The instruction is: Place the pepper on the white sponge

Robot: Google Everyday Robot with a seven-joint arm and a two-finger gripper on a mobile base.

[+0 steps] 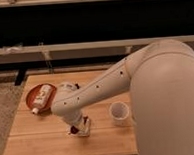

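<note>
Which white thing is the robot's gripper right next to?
The white sponge, the small pale block at the table's front edge. The gripper is right at it, while the white cup stands off to the side and the white tube lies on the plate.

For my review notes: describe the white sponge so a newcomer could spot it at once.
On the wooden table, look near the front edge, just left of the white cup. The white sponge lies under the end effector, beside the dark pepper. It is a pale flat block, unlike the round cup.
</note>
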